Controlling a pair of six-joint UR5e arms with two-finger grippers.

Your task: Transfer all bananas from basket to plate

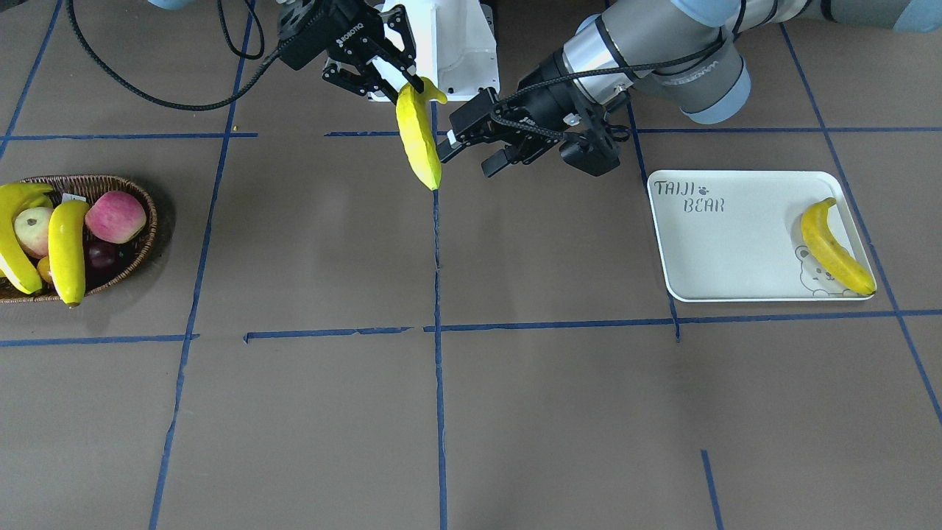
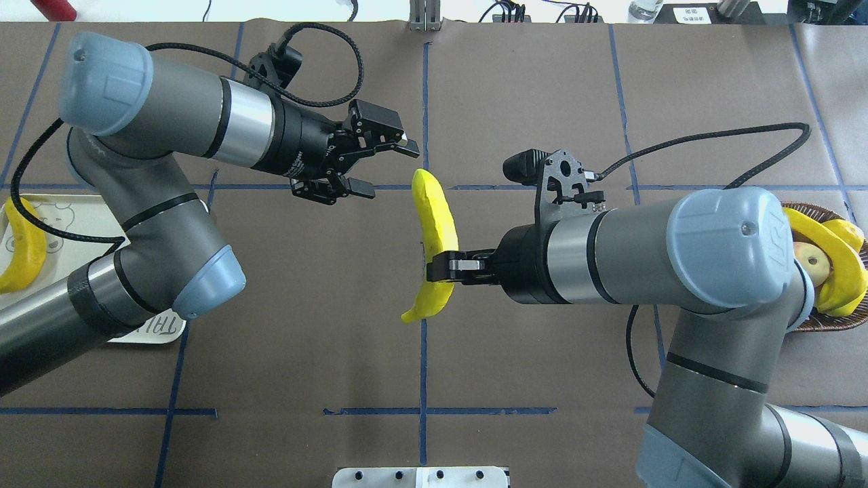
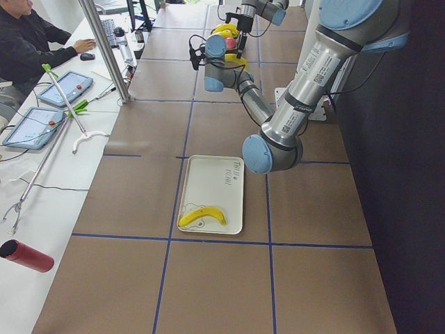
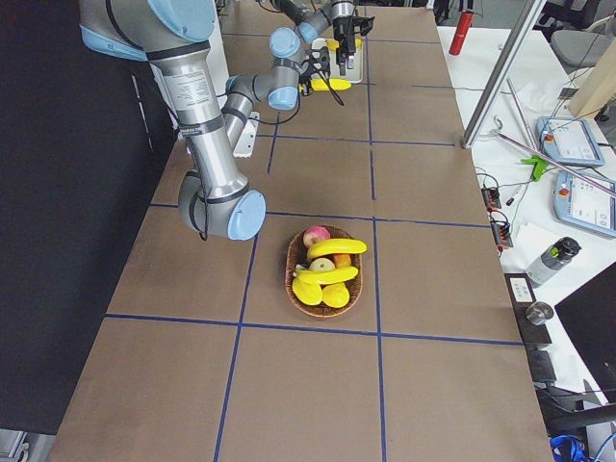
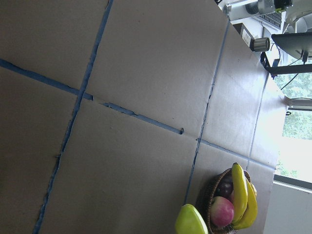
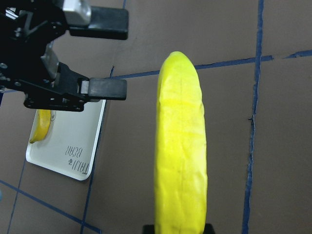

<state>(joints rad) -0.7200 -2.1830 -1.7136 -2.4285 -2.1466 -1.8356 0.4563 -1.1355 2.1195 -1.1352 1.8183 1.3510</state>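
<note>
Desk: What did you see at the right gripper (image 2: 442, 266)?

Me: On my screens it was clenched on one banana (image 2: 437, 224), pinching it near its hooked end. The long part hung free above the brown table (image 2: 542, 81), over the middle blue tape line (image 2: 424, 352).

Desk: And the left gripper (image 2: 388, 169)?

Me: Released, its fingers (image 6: 105, 87) spread wide with nothing between them. It sat just beside the far tip of the held banana. In the right wrist view I saw a gap between the fingers and the fruit, so no contact.

Desk: Where was the rest of the fruit?

Me: A deeper orange-yellow banana (image 1: 835, 250) lay on the plate (image 1: 728, 250), at the end away from the "TAIJI BEAR" lettering and partly over the bear drawing. I counted two bananas (image 1: 66, 250) in the basket (image 1: 151, 221), lying among a pink-red apple (image 1: 115, 216) and a paler apple (image 1: 33, 230), one of them poking past the rim. Basket and plate were well apart at opposite ends of the table, with both grippers between them
</note>
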